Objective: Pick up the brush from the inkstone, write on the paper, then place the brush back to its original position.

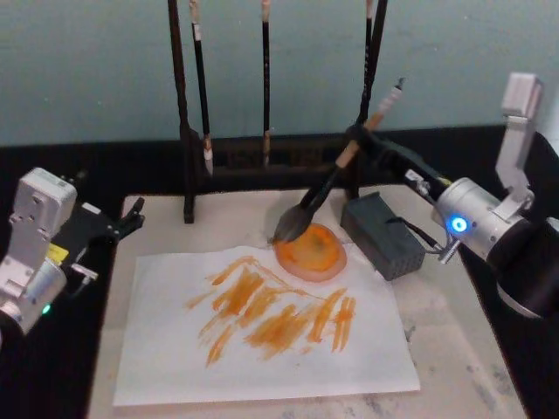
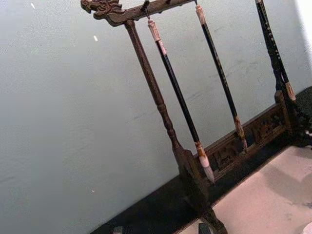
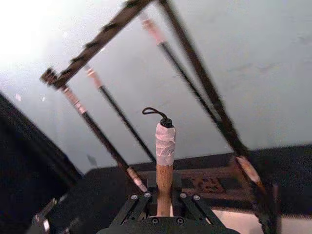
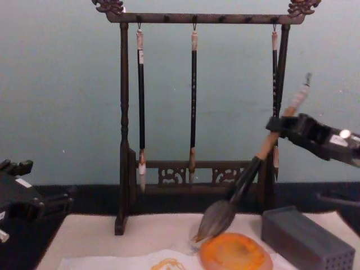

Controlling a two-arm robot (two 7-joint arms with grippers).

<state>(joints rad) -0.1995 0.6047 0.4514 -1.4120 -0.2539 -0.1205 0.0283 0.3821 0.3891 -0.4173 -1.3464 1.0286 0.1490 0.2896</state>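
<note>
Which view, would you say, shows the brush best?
Chest view: the brush shows whole, side-on, in the right gripper. The head view foreshortens it; the right wrist view shows its handle and cap.

Soft, even light leaves only faint shadows on the mat (image 1: 463, 349), while a strong white glare washes out part of the wall (image 3: 29, 29) in the right wrist view.
</note>
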